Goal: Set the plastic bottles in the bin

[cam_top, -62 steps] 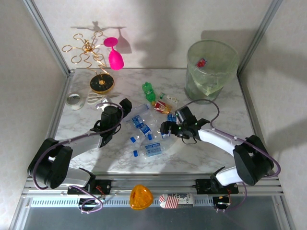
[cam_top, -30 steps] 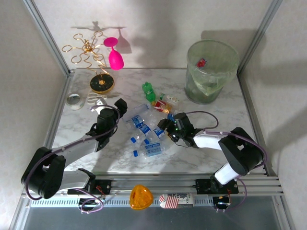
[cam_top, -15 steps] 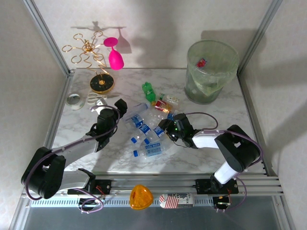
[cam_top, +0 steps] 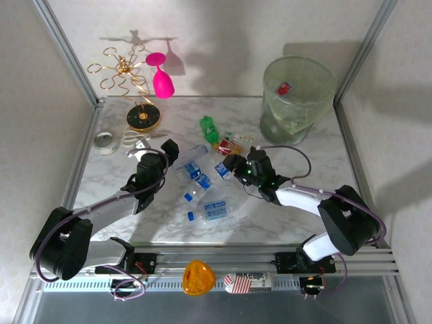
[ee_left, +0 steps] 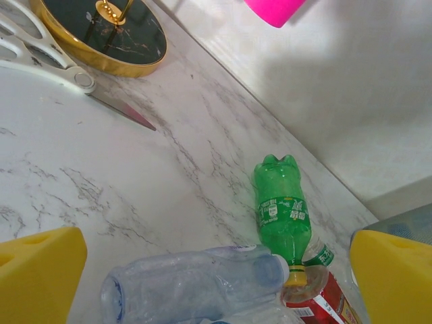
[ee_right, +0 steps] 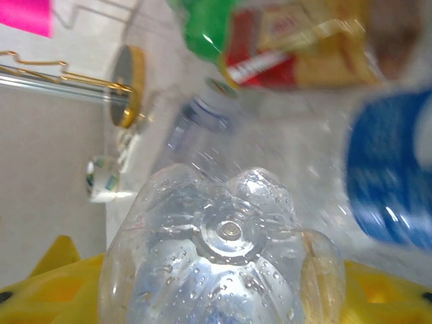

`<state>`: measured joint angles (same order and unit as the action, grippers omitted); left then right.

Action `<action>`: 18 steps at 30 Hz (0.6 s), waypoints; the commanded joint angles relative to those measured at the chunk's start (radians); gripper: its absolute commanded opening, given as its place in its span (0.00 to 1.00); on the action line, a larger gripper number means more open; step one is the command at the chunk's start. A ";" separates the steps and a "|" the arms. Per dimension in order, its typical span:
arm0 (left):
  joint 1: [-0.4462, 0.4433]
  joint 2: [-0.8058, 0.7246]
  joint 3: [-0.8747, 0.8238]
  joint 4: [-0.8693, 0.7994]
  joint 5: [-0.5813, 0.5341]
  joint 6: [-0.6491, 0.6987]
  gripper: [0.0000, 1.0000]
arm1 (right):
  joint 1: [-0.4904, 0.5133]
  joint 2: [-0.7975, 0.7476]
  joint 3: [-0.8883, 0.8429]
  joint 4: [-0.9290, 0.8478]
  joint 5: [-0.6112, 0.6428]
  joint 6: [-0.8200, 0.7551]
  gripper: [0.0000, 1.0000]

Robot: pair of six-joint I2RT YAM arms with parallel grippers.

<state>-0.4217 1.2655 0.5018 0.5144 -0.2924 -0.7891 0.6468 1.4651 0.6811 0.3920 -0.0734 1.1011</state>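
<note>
- Tabletop (cam_top: 101, 172): white marble, grey veins.
- Bin (cam_top: 324, 88): translucent pale green.
- Green bottle (ee_left: 280, 209): green body, yellow cap.
- Clear bottle (ee_right: 229, 270): colourless, speckled with droplets.
- Wine glass (cam_top: 162, 79): hot pink.
- Rack base (ee_left: 81, 37): black, gold-rimmed.

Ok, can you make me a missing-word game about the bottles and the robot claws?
The clear bottle is gripped by the ___ claw.
The left claw is ___, holding nothing.
The green bottle has a ___ cap.
The wine glass hanging on the gold rack is ___.
Missing words: right, open, yellow, pink.
</note>
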 commanded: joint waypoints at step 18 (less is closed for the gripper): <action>0.000 -0.022 0.017 0.122 0.265 0.134 0.99 | -0.411 -0.038 0.610 -0.150 0.045 -0.527 0.42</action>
<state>-0.4217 1.2621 0.5018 0.5911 -0.1028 -0.7002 0.2882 1.4414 1.2217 0.2504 -0.0647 0.6552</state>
